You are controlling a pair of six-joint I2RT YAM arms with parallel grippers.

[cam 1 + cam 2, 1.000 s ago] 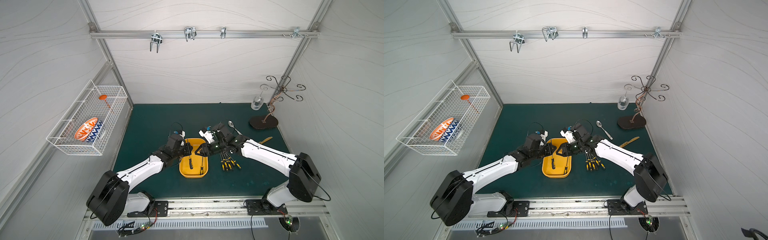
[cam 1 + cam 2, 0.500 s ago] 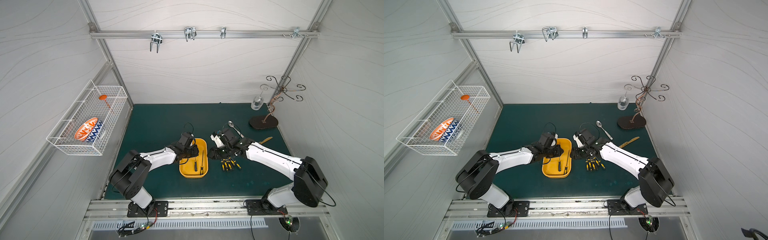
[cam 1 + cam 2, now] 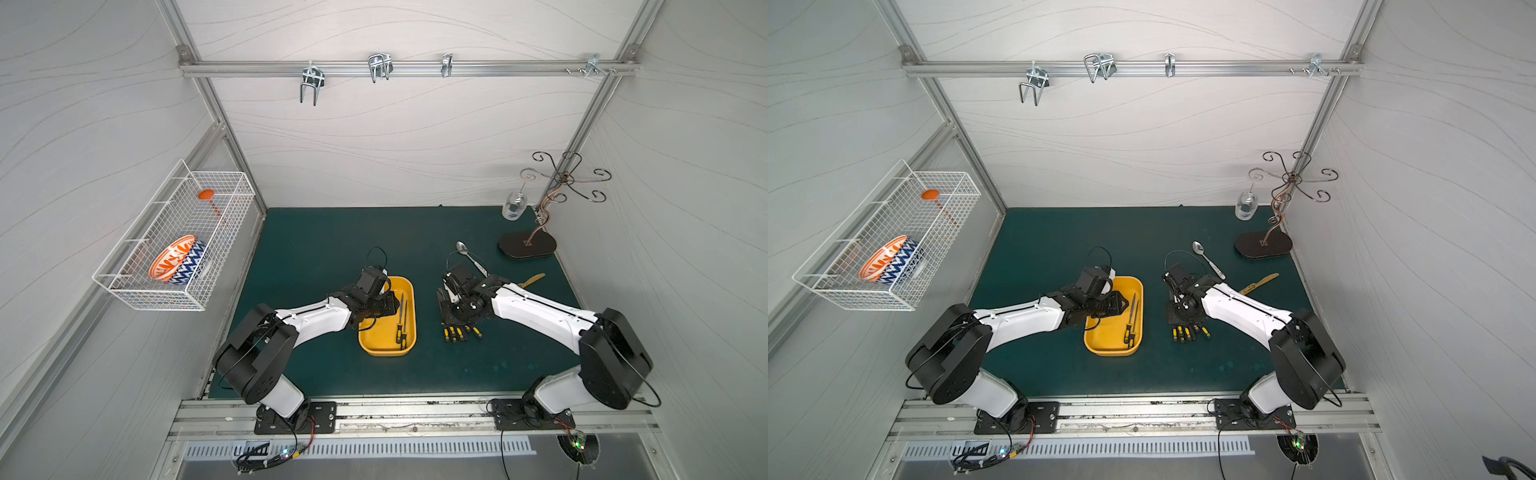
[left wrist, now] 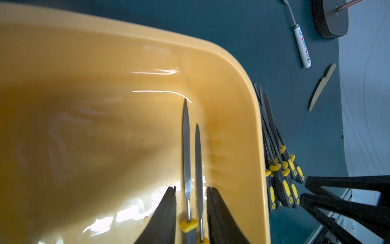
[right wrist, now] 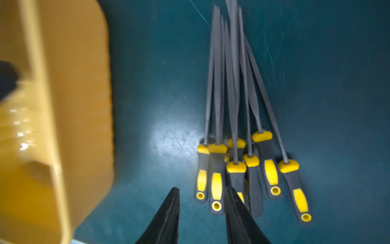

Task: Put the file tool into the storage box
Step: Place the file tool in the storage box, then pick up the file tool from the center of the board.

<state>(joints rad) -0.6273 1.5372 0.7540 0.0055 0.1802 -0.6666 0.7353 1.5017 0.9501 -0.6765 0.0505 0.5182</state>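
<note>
The storage box (image 3: 386, 351) is a shallow yellow tray in the middle of the green mat, seen in both top views (image 3: 1113, 353). Two file tools (image 4: 186, 147) with yellow-and-grey handles lie side by side along its right wall (image 4: 256, 118). My left gripper (image 4: 191, 188) hovers low over them, open, with a gap between each finger and the files. Several more file tools (image 5: 234, 126) lie in a pile on the mat to the right of the box (image 5: 69, 105). My right gripper (image 5: 202, 188) stands open over the mat at the pile's handle ends, holding nothing.
A spoon (image 3: 469, 255), a wooden knife (image 3: 532, 280), a dark stand base (image 3: 527, 245) and a glass jar (image 3: 514, 206) sit at the back right. A white wire basket (image 3: 174, 245) with a bowl hangs on the left wall.
My left gripper has opened and let go of a file, which now lies in the box beside the other. My right gripper has moved from the box's far end to the pile, its jaws narrowing.
</note>
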